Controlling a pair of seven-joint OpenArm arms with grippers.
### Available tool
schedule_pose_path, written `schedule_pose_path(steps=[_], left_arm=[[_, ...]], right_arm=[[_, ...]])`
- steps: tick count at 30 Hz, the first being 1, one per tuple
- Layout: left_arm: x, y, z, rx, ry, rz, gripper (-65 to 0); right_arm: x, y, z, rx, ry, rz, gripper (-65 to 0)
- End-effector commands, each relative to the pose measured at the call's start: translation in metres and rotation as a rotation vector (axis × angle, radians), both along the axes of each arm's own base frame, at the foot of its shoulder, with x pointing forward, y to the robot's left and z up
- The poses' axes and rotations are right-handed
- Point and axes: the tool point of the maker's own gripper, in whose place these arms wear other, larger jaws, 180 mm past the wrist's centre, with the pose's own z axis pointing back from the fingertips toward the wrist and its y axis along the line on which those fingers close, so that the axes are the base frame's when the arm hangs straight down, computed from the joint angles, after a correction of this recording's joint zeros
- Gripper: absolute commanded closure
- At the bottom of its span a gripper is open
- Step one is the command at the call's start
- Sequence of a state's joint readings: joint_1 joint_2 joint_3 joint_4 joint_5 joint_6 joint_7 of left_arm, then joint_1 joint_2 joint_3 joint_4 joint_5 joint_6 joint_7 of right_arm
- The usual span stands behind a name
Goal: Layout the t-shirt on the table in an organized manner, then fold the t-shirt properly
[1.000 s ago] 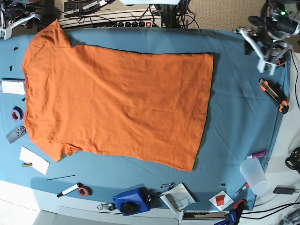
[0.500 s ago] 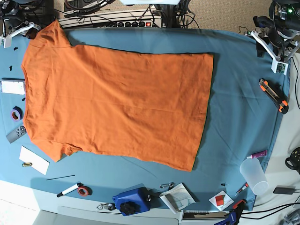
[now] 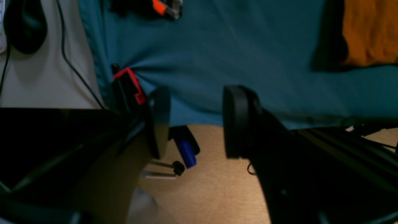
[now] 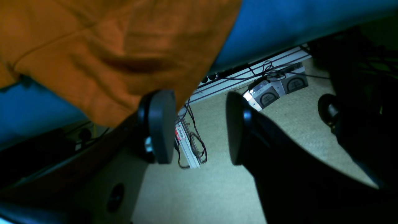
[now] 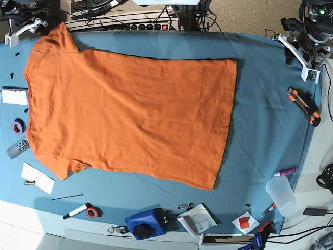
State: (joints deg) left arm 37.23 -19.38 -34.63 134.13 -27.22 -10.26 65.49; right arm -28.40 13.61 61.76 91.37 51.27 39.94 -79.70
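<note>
The orange t-shirt (image 5: 125, 104) lies spread flat on the teal table (image 5: 265, 130), neck at the left and hem at the right. My right gripper (image 5: 23, 28) hovers past the far left corner, beside the upper sleeve (image 4: 108, 53). In the right wrist view this gripper (image 4: 197, 126) is open and empty, over the floor off the table's edge. My left gripper (image 5: 304, 60) hangs at the far right corner, well clear of the hem. Its wrist view shows it (image 3: 196, 121) open and empty, above the table edge (image 3: 233, 56), with a t-shirt corner (image 3: 370, 34) at the upper right.
An orange utility knife (image 5: 303, 105) and a plastic cup (image 5: 281, 195) sit along the right edge. A blue object (image 5: 146, 223), marker (image 5: 78, 210) and papers (image 5: 37, 177) line the front. A tape roll (image 5: 18, 126) and remote (image 5: 18, 148) lie left. A power strip (image 5: 125, 23) runs behind.
My left arm drew back toward the far right corner, then stayed still. The right gripper shifted slightly by the sleeve corner. The t-shirt has not moved.
</note>
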Motion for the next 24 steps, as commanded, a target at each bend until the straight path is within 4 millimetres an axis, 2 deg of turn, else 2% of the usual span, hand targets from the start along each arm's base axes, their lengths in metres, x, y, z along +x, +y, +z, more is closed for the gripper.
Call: schedule_pose_path(steps=[1,4,10,15,24], left_arm=[[0.004,0.001,0.008,0.015,-0.030,-0.009,-28.4],[0.005,0.001,0.008,0.015,-0.038,-0.010,-28.4],[0.007,0.001,0.010,0.014,-0.050,-0.012,-28.4],[0.008,0.001,0.010,0.014,-0.053,-0.012,-28.4],[0.008,0.001,0.011,0.013,-0.058,-0.012,-28.4]], right_arm=[[0.006,-0.009,0.011,-0.033,-0.033,0.006,-26.7],[0.012,-0.008,0.012,-0.015,-0.083,-0.014,-26.7],[0.013,-0.005,-0.010,0.098,-0.105,-0.088,-26.7],[0.019,0.001,-0.016,0.171,-0.139,-0.112,-26.7],[0.038,0.013,0.002,0.267,-0.270,-0.104,-26.6]])
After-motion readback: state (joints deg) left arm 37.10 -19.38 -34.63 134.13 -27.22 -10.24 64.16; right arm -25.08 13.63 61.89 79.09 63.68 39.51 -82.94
